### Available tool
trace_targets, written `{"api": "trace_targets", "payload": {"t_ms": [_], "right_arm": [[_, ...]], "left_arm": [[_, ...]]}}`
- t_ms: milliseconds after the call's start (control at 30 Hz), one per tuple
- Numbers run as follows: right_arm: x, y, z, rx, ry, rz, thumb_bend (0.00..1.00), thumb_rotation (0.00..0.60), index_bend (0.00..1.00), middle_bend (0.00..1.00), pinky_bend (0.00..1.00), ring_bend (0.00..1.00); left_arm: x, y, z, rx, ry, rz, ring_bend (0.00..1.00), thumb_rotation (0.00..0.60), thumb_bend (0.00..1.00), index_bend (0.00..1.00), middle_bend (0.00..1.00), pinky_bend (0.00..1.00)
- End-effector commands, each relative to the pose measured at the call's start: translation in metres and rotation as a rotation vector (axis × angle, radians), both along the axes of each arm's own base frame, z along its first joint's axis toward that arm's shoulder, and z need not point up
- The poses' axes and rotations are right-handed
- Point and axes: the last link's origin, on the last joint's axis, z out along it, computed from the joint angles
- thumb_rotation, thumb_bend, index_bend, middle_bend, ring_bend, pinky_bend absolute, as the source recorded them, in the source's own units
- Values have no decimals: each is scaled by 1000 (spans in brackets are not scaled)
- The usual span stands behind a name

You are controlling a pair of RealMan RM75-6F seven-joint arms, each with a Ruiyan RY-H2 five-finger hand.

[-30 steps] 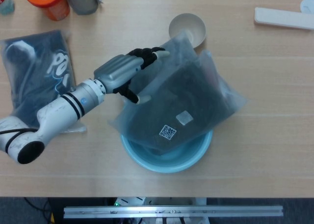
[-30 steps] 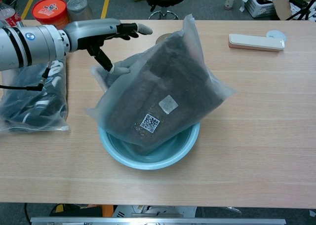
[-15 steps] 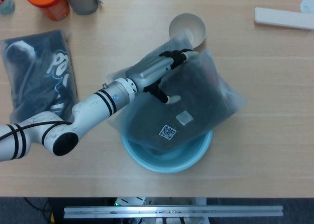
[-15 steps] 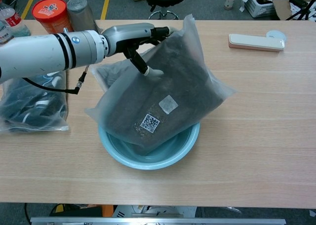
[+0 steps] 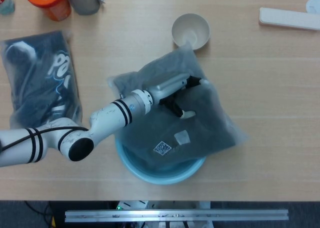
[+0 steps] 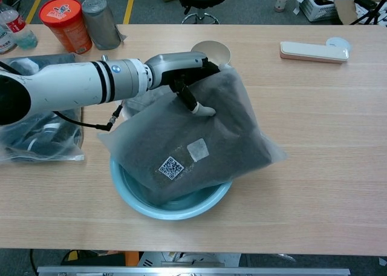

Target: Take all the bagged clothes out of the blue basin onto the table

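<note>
**tom:** Bagged clothes (image 5: 175, 133) question; the dark bag with the square code label lies tilted across the blue basin (image 5: 150, 173), one end down in the bowl, the other end hanging over the far rim toward the cream bowl (image 5: 190, 30); a second dark bag (image 5: 37, 85) is already flat on the table (image 5: 270, 88), well off to the left; so what step is this?

**rik:** Looks like the grab on the one in the basin; left hand (image 5: 177, 90) lies on top of its upper end, fingers stretched flat over the plastic, thumb poking down onto the front face; can't tell if it's actually pinching the bag or just resting on it; right hand isn't in either view.

**tom:** Next move?

**rik:** My guess; close a real grip on that top edge, lift till the low end clears the rim, then set it on bare wood; slippery plastic might slide.
</note>
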Motion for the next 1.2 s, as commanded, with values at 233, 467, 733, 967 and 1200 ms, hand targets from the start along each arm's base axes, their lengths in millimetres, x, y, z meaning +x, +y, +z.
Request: {"api": "trace_targets", "payload": {"t_ms": [233,467,733,967,1200], "right_arm": [[2,-3,-4,8,-11,12,246,600,373,513,522,379],[2,-2,-1,-3,-14,15,247,600,373,513,522,379],[-1,-1,0,-6,-21,11,247,600,373,513,522,379],[1,-4,-5,4,-25,20,247,600,373,513,522,379],[5,-7,-10,16,-27,31,247,600,373,513,522,379]], "left_arm": [[5,0,21,16,-71,42,676,600,286,673,757,907],[5,10,48,87,-86,42,725,600,286,689,774,971],[-19,21,96,194,-38,74,754,600,286,689,777,998],[-45,24,133,261,-12,144,773,600,286,687,780,1000],[-59,18,155,299,-51,193,777,600,286,687,781,1000]]}}
